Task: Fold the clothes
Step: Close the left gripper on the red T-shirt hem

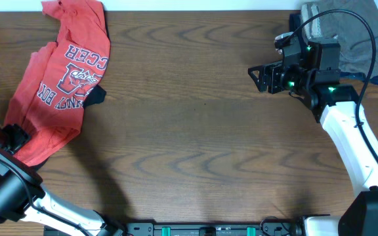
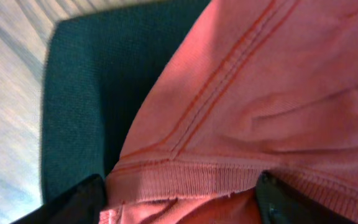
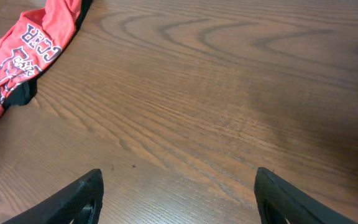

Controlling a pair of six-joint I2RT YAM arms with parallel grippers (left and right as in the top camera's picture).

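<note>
The red-orange T-shirt lies crumpled at the table's left, its white-and-navy lettering up and black trim at its right edge. My left gripper is at the shirt's lower left corner. In the left wrist view its jaws stand wide open, with the shirt's ribbed hem lying between the fingers. A dark fabric patch shows beside the hem. My right gripper hovers open and empty over bare wood, far right of the shirt.
A grey garment lies heaped at the back right corner, behind the right arm, with a bit of blue under it. The brown wood table stretches between the two arms. A black rail runs along the front edge.
</note>
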